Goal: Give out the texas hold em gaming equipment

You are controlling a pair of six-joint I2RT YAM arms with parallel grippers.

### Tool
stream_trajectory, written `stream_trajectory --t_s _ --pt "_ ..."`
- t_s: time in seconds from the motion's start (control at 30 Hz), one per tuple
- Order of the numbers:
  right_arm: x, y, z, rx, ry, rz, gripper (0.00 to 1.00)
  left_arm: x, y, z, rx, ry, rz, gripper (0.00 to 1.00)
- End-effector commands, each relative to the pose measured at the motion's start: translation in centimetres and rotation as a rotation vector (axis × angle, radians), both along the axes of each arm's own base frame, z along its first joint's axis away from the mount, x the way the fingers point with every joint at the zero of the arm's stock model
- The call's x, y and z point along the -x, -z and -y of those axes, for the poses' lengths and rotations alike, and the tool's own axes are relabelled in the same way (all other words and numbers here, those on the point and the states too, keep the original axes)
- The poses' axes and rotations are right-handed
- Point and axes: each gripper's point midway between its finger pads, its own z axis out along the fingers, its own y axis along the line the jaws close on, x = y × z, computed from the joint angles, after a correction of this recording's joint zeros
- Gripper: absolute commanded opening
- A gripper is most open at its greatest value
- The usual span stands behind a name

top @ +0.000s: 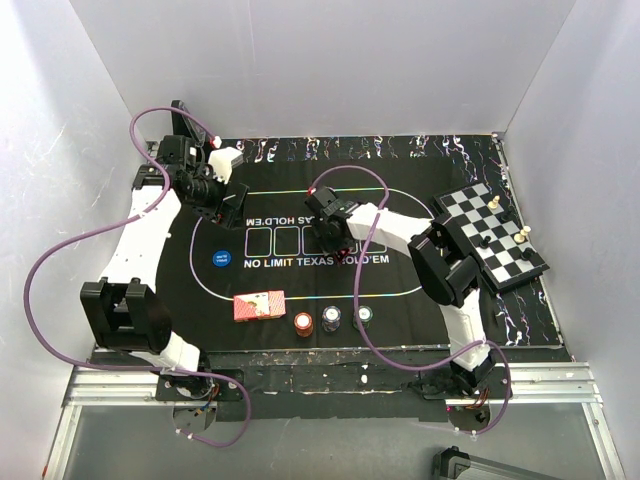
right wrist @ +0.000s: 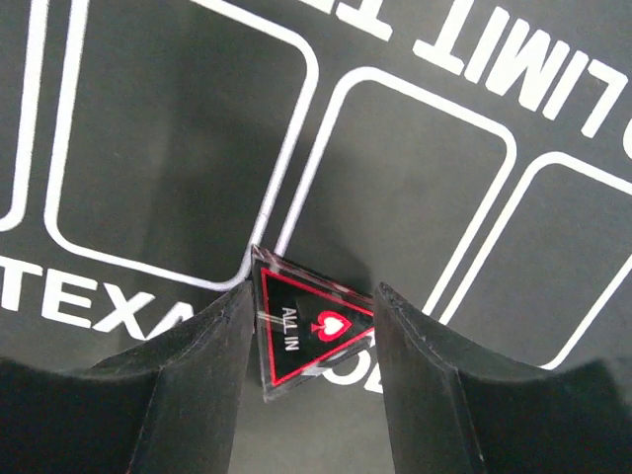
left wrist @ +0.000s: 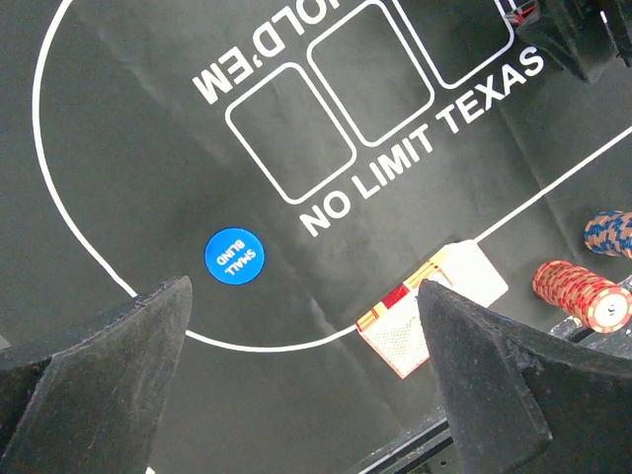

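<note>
Right claw (right wrist: 314, 296) straddles the triangular marker (right wrist: 306, 331), grip uncertain; left claw (left wrist: 303, 284) gapes wide, empty, over the mat (left wrist: 148, 148).

Plain white walls (top: 330, 60) on three sides; aluminium rail (top: 330, 385) along near edge; soft even light.

A black triangular "ALL IN" marker with red edging (right wrist: 311, 336) sits at 6 o'clock, touching both fingers of the black claw (right wrist: 314, 294); the black mat with white outlines (right wrist: 178, 128) spreads toward 12 o'clock
</note>
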Motion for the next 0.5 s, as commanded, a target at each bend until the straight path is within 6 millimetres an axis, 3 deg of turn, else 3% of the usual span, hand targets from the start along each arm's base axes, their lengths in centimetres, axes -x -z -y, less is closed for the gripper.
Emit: stream_trajectory --t_s 0.0,0.2,0.47 --pt "1.4 0.3 3.0 0.082 0.049 -0.007 0.57 0.5 -2.3 -0.4 -0.008 -0.007 0.065 1.0" --pt "1.9 0.1 6.6 0.19 0.133 0.04 0.35 0.6 -2.5 -0.5 -0.011 -0.01 0.071 1.0" --pt "3.9 0.4 12.4 0.247 0.3 -0.016 0.33 0.8 -2.0 -0.5 -0.016 0.0 0.057 1.0"
